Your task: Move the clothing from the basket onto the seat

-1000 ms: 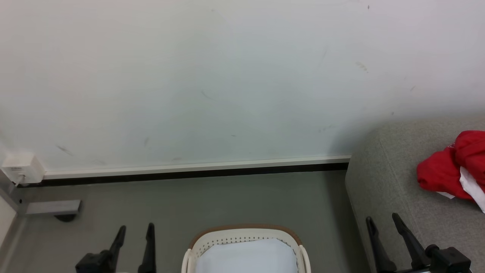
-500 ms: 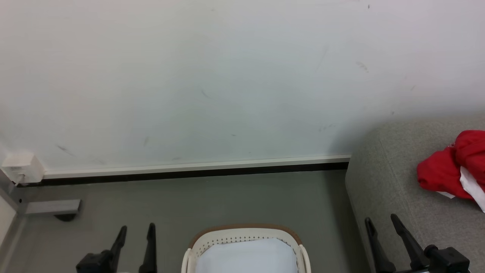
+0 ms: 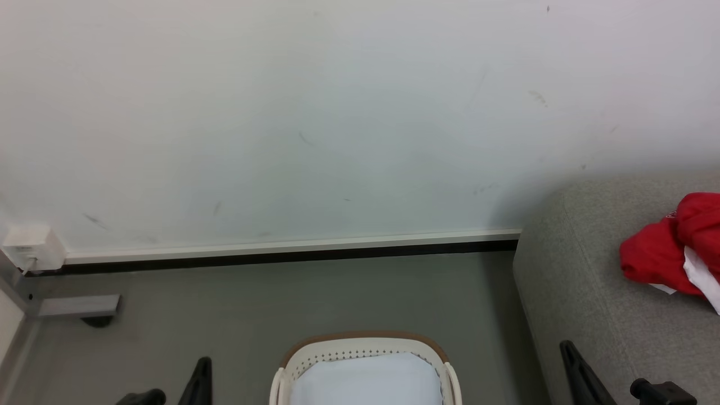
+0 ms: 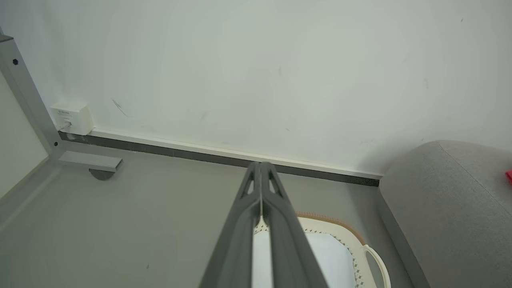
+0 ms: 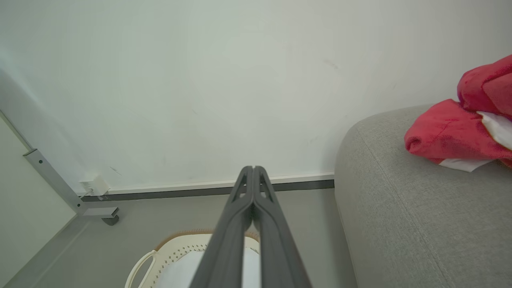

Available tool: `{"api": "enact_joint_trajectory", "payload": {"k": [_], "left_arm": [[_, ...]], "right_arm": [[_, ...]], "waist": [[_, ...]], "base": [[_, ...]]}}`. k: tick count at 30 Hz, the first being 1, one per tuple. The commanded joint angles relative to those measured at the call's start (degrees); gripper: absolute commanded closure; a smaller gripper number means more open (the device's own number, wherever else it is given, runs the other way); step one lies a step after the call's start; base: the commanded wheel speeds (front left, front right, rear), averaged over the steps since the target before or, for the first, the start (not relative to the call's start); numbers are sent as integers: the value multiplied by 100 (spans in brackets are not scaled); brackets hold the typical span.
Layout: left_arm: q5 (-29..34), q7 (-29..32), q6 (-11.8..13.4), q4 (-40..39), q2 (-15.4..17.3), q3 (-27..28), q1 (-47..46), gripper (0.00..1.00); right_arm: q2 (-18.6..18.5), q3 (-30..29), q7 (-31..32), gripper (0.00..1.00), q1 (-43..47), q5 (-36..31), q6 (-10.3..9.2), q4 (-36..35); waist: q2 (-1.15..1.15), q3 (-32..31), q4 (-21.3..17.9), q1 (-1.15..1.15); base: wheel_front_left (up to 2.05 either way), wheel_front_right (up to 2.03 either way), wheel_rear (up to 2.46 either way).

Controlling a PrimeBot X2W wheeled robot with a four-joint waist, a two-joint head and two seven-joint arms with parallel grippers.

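1. Both grippers are sitting lower in the head view than a second ago, and their fingers, then apart, are now pressing together: left gripper [image 3: 201, 382] at lower left, right gripper [image 3: 579, 376] at lower right, each gripping nothing.
2. Head view, container: basket [image 3: 365, 338] is standing on the grey floor [image 3: 281, 304] at bottom centre, with a pale bluish-white liner [image 3: 365, 379] lying flat in it.
3. Head view, task item: clothing [image 3: 664, 253], red with white, is lying bunched on the seat [image 3: 585, 292] at the right edge, well apart from the basket.
4. Left wrist view: left gripper [image 4: 260, 166] is showing its fingers meeting along their length, pointing toward the skirting [image 4: 180, 150]. Below it the basket [image 4: 345, 237] is showing the liner [image 4: 328, 256]; the seat [image 4: 452, 200] is lying to the right, with a red sliver of clothing [image 4: 509, 175] at the edge.
5. Right wrist view: right gripper [image 5: 253, 170] is likewise clamped with nothing between its fingers. Under it the basket [image 5: 176, 250] is holding the liner [image 5: 180, 276]. On the seat [image 5: 400, 224] the clothing [image 5: 448, 132] is resting in a heap.
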Motion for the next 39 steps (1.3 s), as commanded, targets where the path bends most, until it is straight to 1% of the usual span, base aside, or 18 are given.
{"api": "enact_joint_trajectory", "payload": {"k": [1,19,39], "left_arm": [[-207,48,-16,-71,26,65,-153,100],[-2070,468,-96,-308,39,147,-200,100],[-3711,901,-168,-459,52,277,-296,100]], "right_arm": [[-11,-73,41,100,-110,184,0,-101],[74,-482,501,100,-214,1736,-2,-191],[159,-857,922,100,-305,3122,-4,-274]], "waist": [[0,1,2,0],[0,46,45,0],[0,95,93,0]], "base": [[0,0,0],[0,0,0],[0,0,0]]}}
